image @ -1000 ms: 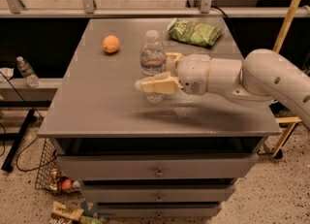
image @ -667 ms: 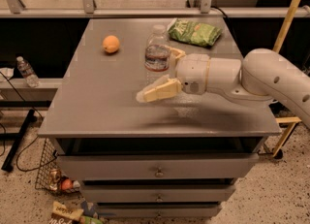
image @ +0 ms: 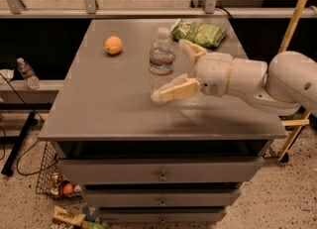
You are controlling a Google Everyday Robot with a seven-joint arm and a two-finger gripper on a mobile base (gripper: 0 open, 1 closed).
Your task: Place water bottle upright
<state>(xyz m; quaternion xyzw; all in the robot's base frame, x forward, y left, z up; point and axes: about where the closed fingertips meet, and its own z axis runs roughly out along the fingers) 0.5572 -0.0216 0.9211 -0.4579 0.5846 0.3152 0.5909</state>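
The water bottle (image: 161, 60) stands upright on the grey table (image: 114, 104), a clear ribbed bottle with a white cap and a coloured label band. My gripper (image: 171, 72) is open just to the right of it. One cream finger (image: 173, 90) reaches in front of the bottle's base and the other (image: 192, 50) lies behind and to the right. The fingers do not touch the bottle. The white arm (image: 257, 82) comes in from the right.
An orange fruit (image: 113, 45) lies on the table to the left of the bottle. A green snack bag (image: 199, 32) lies at the back right. A second small bottle (image: 26, 73) stands on a low ledge at far left. Drawers sit below the tabletop.
The gripper was open beside the bottle one second ago. It has opened slightly wider and drawn back to the right. The bottle stays standing on the table.
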